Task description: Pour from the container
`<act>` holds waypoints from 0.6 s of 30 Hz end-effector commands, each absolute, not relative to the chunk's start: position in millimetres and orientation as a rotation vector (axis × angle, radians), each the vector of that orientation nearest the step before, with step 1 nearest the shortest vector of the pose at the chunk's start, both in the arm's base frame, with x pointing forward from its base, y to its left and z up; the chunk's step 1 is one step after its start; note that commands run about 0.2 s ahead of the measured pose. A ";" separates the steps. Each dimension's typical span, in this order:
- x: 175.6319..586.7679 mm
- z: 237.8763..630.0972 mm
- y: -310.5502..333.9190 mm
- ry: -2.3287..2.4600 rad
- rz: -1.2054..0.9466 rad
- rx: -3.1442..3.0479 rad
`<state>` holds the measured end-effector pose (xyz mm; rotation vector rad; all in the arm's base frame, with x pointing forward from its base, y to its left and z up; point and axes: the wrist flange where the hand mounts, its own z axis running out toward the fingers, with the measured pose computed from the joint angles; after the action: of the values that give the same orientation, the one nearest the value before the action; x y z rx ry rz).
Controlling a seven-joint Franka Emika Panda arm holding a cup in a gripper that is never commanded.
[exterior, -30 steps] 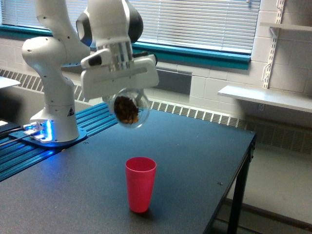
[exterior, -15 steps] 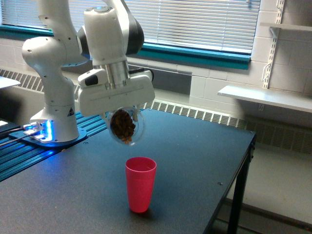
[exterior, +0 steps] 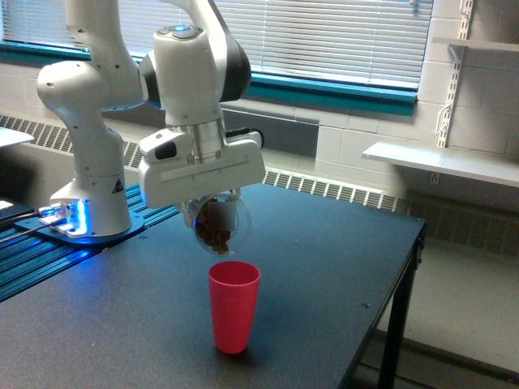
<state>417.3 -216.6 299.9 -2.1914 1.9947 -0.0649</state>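
The container (exterior: 218,225), a small clear rounded cup holding brown bits, hangs tipped over with its mouth facing down and toward the exterior view's right. My gripper (exterior: 209,204) is shut on it, the fingers mostly hidden behind the white hand. Directly below, a little toward the exterior view's right, stands the red plastic cup (exterior: 233,305), upright on the dark table (exterior: 324,267). The brown bits sit low near the container's lip, a short gap above the red cup's rim.
The arm's white base (exterior: 85,186) stands on a blue-lit rail at the exterior view's left. The table's edge (exterior: 405,275) drops off at the right. A white shelf (exterior: 438,162) and a window with blinds lie behind.
The gripper and container have come toward the exterior view's right, closer above the red cup. The container has tipped further and the brown bits have slid toward its mouth.
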 end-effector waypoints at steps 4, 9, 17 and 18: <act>434.9 302.3 -211.2 1.937 -0.031 -2.270; 440.3 299.5 -208.8 1.945 0.016 -2.305; 449.7 295.8 -205.8 1.944 0.066 -2.348; 450.9 295.5 -205.1 1.945 0.073 -2.355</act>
<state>442.4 -210.8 293.9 -2.3431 1.9370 0.0503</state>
